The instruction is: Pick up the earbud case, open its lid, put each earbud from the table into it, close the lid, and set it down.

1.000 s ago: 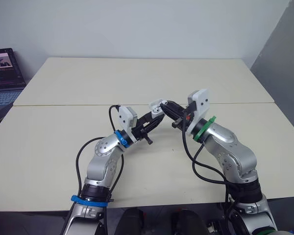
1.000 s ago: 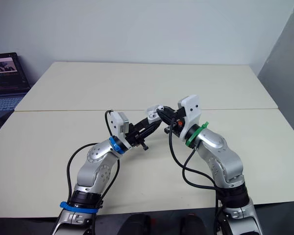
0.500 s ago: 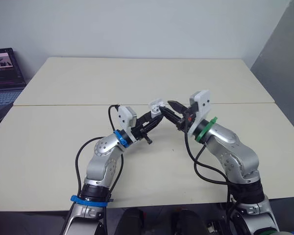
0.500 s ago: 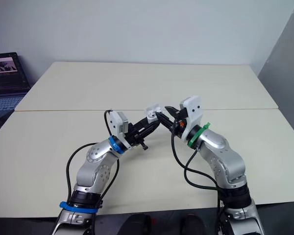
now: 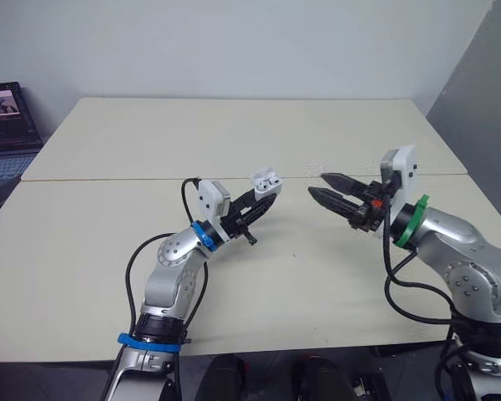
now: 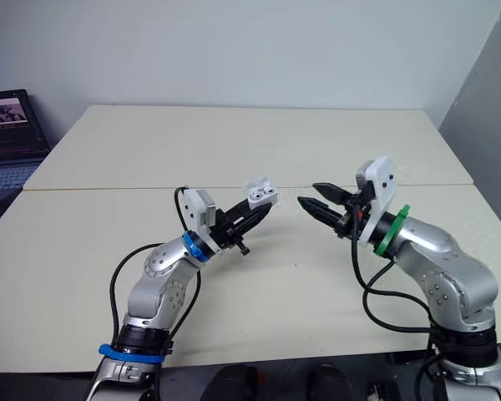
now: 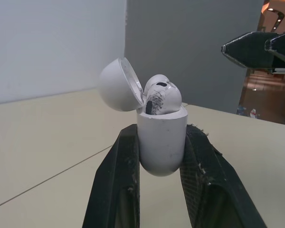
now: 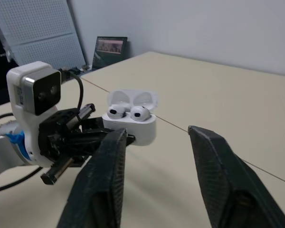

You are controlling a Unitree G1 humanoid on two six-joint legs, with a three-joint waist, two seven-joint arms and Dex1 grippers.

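My left gripper [image 5: 261,194] is shut on the white earbud case [image 5: 265,181], held above the middle of the table. The case [image 7: 161,137] stands upright between the fingers, lid [image 7: 118,85] swung open. Two white earbuds [image 8: 132,113] sit in its sockets. My right gripper [image 5: 322,186] hangs open and empty to the right of the case, a short gap away, fingertips pointing at it. The same open gripper [image 7: 256,47] shows in the left wrist view beyond the case.
Two cream tables meet at a seam [image 5: 134,178] running across the scene behind the grippers. A laptop [image 5: 3,117] with a lit screen stands off the far left edge. A grey wall panel [image 5: 484,92] rises at the right.
My right gripper has drawn back to the right from the case and now stands open and empty. The left gripper keeps the open case almost where it was.
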